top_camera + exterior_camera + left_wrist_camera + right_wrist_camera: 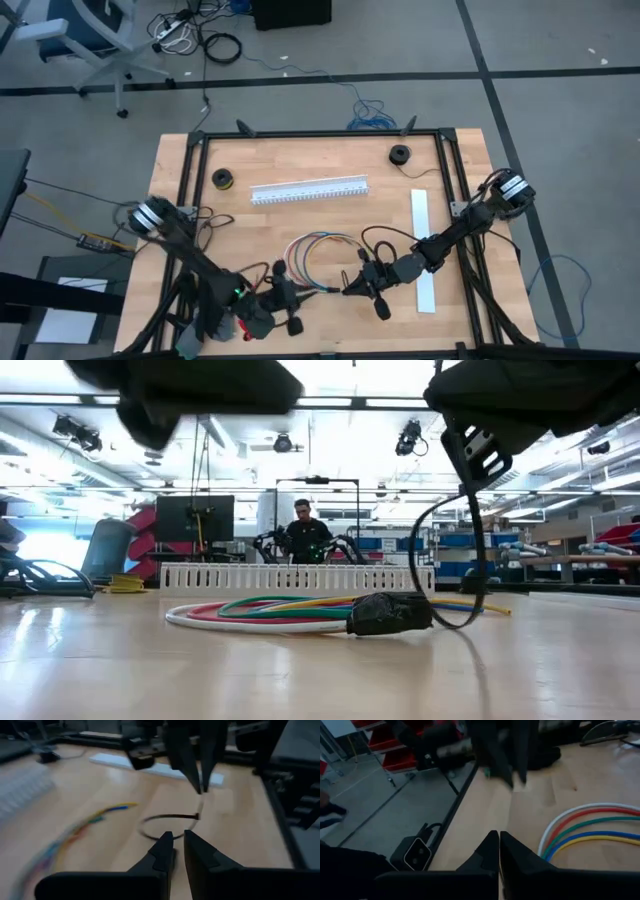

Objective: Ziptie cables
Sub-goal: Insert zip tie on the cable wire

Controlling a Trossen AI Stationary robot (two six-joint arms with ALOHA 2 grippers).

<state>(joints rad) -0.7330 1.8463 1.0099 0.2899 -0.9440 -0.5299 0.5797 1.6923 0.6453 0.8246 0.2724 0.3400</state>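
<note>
Cables (318, 252) coiled between both closed grippers, the right one holding a zip tie, white slotted channel (308, 191) beyond.

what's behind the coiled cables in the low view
Behind the cables stands the white slotted channel, its lower edge hidden by the coil. Farther back, a person in the room.

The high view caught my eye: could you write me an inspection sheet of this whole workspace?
Surface: light wooden table, black-framed.
Job's things: coiled red, green, blue, yellow and white cables; thin dark zip-tie loop hanging from the right gripper.
Clutter: long white slotted plastic channel, flat white strip, two small black spools.
Grippers: left gripper and right gripper shut, left empty, right holding the zip tie, near front edge.
Cables: black arm cords trailing.
Surroundings: person beyond table; office chair.
</note>
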